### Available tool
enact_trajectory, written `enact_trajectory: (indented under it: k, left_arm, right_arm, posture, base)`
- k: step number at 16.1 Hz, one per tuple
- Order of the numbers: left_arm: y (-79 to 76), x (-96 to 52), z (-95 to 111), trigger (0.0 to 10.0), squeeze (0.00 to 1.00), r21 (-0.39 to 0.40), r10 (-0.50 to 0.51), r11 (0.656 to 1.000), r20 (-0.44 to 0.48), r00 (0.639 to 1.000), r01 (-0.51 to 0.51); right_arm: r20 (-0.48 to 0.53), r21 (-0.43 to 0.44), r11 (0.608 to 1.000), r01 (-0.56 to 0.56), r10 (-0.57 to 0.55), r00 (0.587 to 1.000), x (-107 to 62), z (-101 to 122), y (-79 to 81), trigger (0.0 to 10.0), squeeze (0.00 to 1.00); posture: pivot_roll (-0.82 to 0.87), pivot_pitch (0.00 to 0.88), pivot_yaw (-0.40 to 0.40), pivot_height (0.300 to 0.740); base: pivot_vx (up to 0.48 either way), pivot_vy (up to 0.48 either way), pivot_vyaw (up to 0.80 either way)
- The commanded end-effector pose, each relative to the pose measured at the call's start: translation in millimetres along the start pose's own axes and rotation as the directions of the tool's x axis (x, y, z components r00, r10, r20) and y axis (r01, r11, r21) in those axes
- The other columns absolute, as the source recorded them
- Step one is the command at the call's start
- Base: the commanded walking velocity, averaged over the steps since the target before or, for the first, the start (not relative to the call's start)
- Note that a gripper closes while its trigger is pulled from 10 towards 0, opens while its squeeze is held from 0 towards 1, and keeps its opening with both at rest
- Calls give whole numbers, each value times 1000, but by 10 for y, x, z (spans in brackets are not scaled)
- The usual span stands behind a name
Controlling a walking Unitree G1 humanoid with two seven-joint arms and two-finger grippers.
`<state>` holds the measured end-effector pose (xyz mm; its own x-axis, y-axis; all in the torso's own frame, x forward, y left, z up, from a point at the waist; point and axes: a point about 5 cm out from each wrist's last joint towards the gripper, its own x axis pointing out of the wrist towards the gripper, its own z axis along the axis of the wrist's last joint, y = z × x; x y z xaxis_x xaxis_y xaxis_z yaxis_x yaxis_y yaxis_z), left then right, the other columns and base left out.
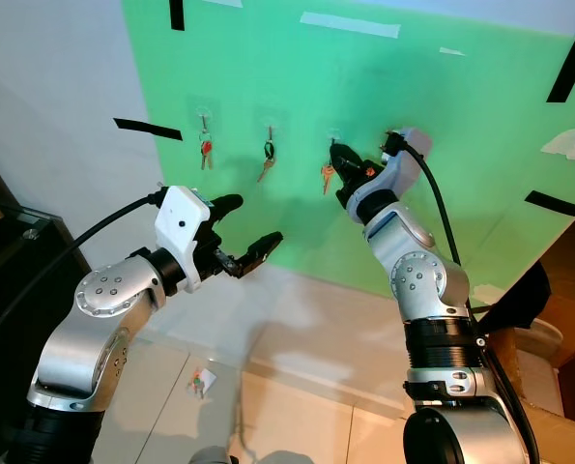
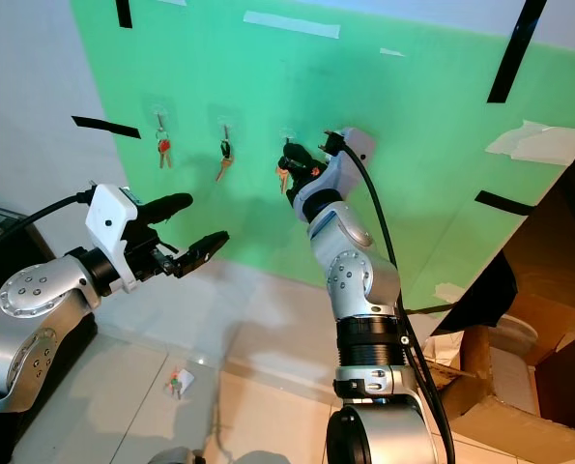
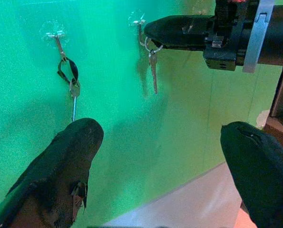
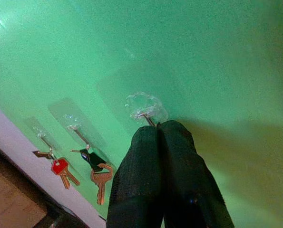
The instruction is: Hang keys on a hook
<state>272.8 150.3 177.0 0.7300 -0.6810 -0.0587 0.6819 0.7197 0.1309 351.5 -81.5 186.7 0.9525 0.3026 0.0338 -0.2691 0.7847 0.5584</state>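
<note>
the right gripper (image 1: pixel 339 160) is held up at the third hook (image 4: pixel 142 114) on the green wall (image 1: pixel 461 126). its fingers are pressed tight together on the ring of the keys (image 3: pixel 153 66), which hang at that hook. the left gripper (image 1: pixel 248 232) is held in the air, spread wide, with nothing in it. red keys (image 1: pixel 206 150) and black keys (image 1: pixel 268 155) hang on two other hooks. more keys (image 1: pixel 199 384) lie on the floor.

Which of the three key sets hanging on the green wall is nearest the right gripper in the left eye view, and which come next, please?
1. Brass keys, at the right gripper, rightmost hook.
2. Black-tagged keys, middle hook.
3. Red-tagged keys, leftmost hook, farthest.
</note>
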Motion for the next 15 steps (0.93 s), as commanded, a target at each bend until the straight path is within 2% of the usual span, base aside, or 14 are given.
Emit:
enact_trajectory:
  k: [1, 2, 5, 6, 9, 12, 15]
  left_arm:
    - [-8, -1, 34, 10000, 0, 22, -1, 1000, 4, 1000, 1]
    - [-8, -5, 21, 10000, 0, 29, 0, 1000, -2, 1000, 0]
    - [-8, -5, 17, 10000, 0, 32, 0, 999, -4, 1000, 0]
    - [-8, -3, 12, 10000, 0, 38, 0, 999, -8, 1000, 0]
    - [-6, 8, 10, 10000, 0, 45, 1, 999, -9, 1000, 0]
    - [-6, 16, 12, 10000, 0, 53, 1, 999, -9, 1000, 0]
    - [-1, 17, 13, 10000, 0, 62, 1, 998, -12, 1000, -1]
  right_arm:
    - [-102, -40, 992, 119, -123, 987, -81, -231, -228, 10000, 0]
    - [-129, -91, 988, 125, -136, 982, -101, -285, -252, 10000, 0]
    - [-137, -100, 987, 125, -138, 981, -109, -298, -256, 10000, 0]
    - [-134, -137, 984, 116, -135, 982, -110, -297, -251, 10000, 0]
    - [-96, -320, 947, 23, -57, 994, -106, -263, -148, 10000, 0]
    - [-81, -393, 919, -15, -18, 997, -94, -246, -94, 10000, 0]
    - [-56, -416, 909, 6, -32, 998, -89, -230, -117, 10000, 0]
  posture:
    - [54, 0, -33, 740]
    - [59, 0, -39, 740]
    - [59, 0, -39, 740]
    - [59, 0, -39, 740]
    - [59, 0, -36, 740]
    - [58, 0, -35, 740]
    - [59, 0, -30, 740]
  base:
    - [0, 0, 0]
    - [0, 0, 0]
    - [0, 0, 0]
    - [0, 0, 0]
    - [0, 0, 0]
    - [0, 0, 0]
    - [0, 0, 0]
